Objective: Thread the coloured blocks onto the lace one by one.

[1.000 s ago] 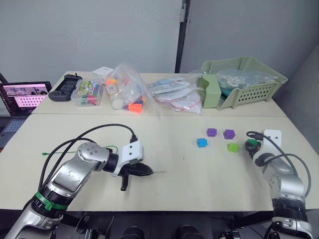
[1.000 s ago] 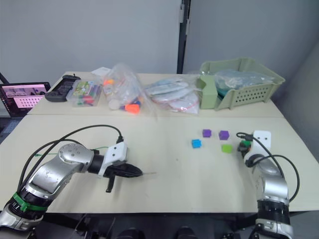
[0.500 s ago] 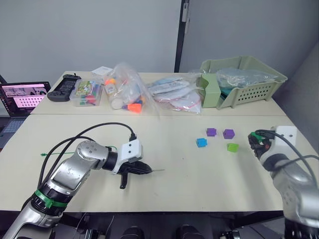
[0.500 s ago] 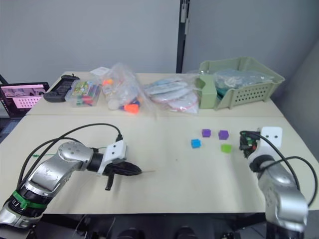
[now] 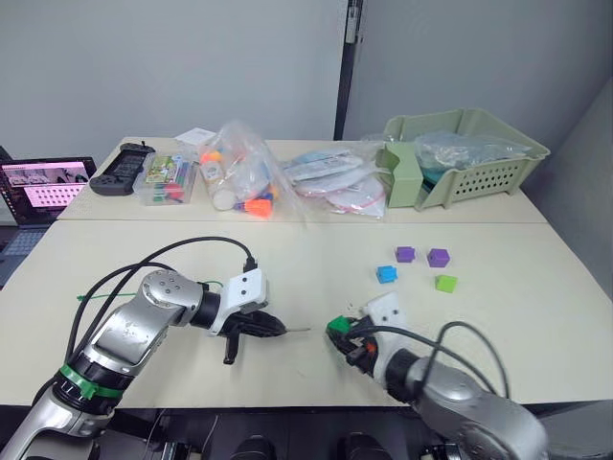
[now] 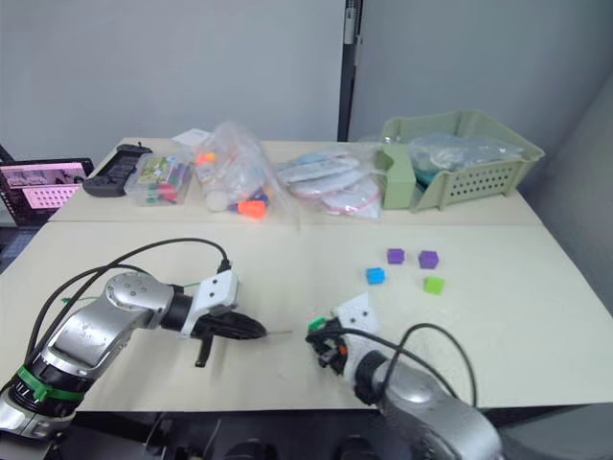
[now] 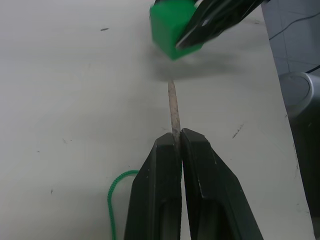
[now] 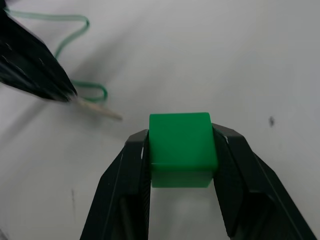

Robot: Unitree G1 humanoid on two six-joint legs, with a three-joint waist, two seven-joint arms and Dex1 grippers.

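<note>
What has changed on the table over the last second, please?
The right gripper, shut on the dark green block, swung from the table's right edge across to the middle, bringing the block close to the lace tip. The left gripper stayed put, clamped on the lace. The other four blocks did not move.

Surface (image 5: pixel 316 278): pale beige. Dark green block (image 8: pixel 182 145) between black fingers of right gripper (image 8: pixel 182 150). Lace (image 7: pixel 114 200): green cord, silvery-tan tip, nipped by black left gripper (image 7: pixel 178 142). Two purple blocks (image 5: pixel 406 254) (image 5: pixel 439 257), one blue block (image 5: pixel 387 274), one light green block (image 5: pixel 445 283). Basket (image 5: pixel 498 172): sage green.
</note>
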